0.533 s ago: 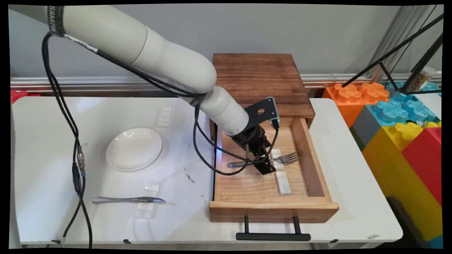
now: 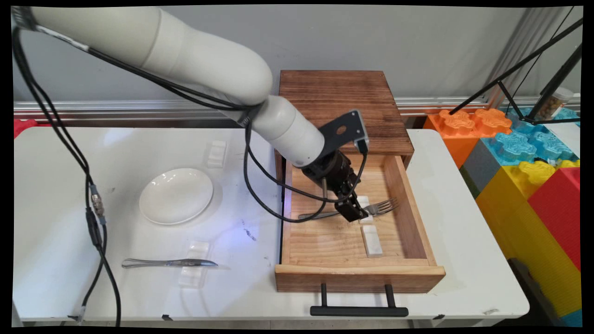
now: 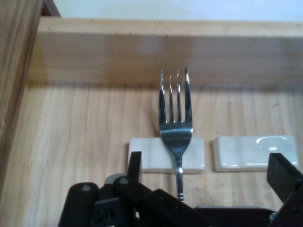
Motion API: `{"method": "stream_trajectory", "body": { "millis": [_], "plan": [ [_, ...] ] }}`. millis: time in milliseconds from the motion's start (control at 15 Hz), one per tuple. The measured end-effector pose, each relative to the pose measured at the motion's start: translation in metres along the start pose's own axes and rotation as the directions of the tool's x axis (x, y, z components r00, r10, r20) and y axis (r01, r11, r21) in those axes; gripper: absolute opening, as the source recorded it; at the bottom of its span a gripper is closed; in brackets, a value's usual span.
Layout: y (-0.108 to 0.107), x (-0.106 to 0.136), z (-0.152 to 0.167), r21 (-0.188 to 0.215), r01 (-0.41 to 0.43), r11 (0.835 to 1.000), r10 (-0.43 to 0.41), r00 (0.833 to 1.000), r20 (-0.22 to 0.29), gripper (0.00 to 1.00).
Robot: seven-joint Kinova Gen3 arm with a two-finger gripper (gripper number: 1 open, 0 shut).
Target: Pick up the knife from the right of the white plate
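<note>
The gripper [image 2: 352, 212] hangs low inside the open wooden drawer [image 2: 357, 276], which is pulled out toward the near edge of the desk [image 2: 69, 185] from a dark wooden cabinet [image 2: 343, 99]. A metal fork [image 2: 381, 206] lies across the drawer floor, its tines pointing right toward the drawer's right wall and its handle running left. Its neck rests on a small white cutlery rest [image 2: 363, 201]. A second white rest [image 2: 372, 242] lies just nearer on the drawer floor, apart from the fork.

In the hand view the fingers [image 3: 136, 163] are spread wide, one on each side of the fork's [image 3: 176, 125] handle, and neither appears to touch it. The gripper [image 3: 209, 164] straddles the handle just behind the rest [image 3: 147, 155], and the other rest [image 3: 255, 152] lies beside it. The fork sits flat and is not lifted.

On the left part of the desk are a white plate [image 2: 176, 195], a knife [image 2: 169, 263] lying on a pale rest [image 2: 192, 274], and another pale rest [image 2: 216, 153] beyond the plate.

From the main view, the wrist and cables cover the middle of the fork's handle, so whether the fingers touch it cannot be read there. In the hand view the linkage hides the handle's lower end, and how far the fingertips are from the drawer floor is hard to judge.
</note>
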Motion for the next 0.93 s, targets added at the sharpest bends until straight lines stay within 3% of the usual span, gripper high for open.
{"method": "stream_trajectory", "body": {
  "millis": [533,933],
  "plan": [
    [0.009,0.008,-0.065,0.002,0.03,1.0,-0.03,0.998,-0.049,1.0],
    [0.013,-0.023,-0.131,-0.016,0.045,0.999,-0.046,0.996,-0.074,1.0]
  ]
}}
